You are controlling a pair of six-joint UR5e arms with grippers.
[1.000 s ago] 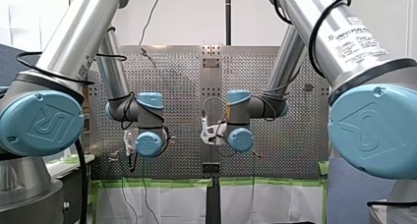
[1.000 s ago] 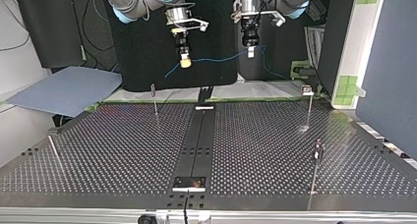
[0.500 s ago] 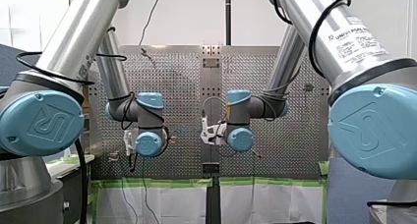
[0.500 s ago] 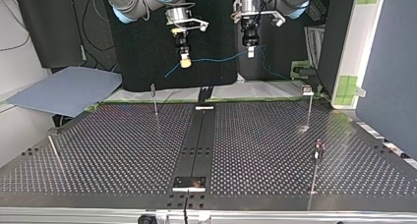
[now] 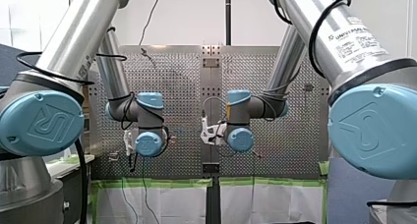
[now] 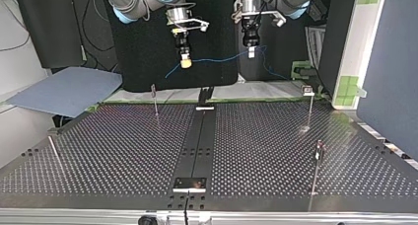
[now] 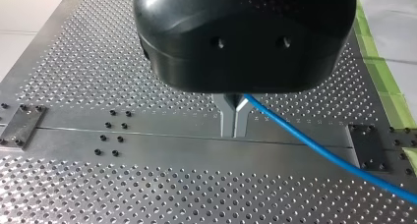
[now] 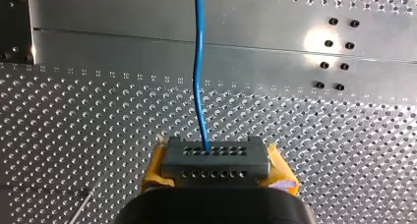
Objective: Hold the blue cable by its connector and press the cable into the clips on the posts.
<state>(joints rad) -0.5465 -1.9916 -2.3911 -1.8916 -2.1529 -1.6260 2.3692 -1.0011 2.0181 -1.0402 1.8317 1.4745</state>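
- At the top view's far left, a blue-grey sheet [image 6: 64,91] lies beyond the edge of the perforated table [image 6: 123,151], and a thin leaning post [image 6: 55,155] stands by the table's left edge
- Next comes a slim upright post [image 6: 156,104] with a small clip on top, near the table's far edge and left of the dark centre strip [image 6: 197,136]
- Above and just right of that post, my right gripper [image 6: 186,63] hangs well clear of the table; in the right wrist view its yellow pads are clamped on either side of the grey connector [image 8: 215,160]
- The blue cable [image 6: 222,59] leaves the connector's face and runs through the air, sagging slightly, across to my left gripper; it is well apart from every post
- My left gripper [image 6: 251,52], black, hangs at about the same height, right of the centre strip; the left wrist view shows its two metal fingers pinched together on the cable, which leaves them to one side
- Past that gripper the cable drops toward the table's far edge
- Further right stand two more upright posts: a far post [image 6: 309,109] with a clip on top, and a near post [image 6: 316,168] closer to the camera
- At the far right, green tape [image 6: 347,84] sits on a white panel
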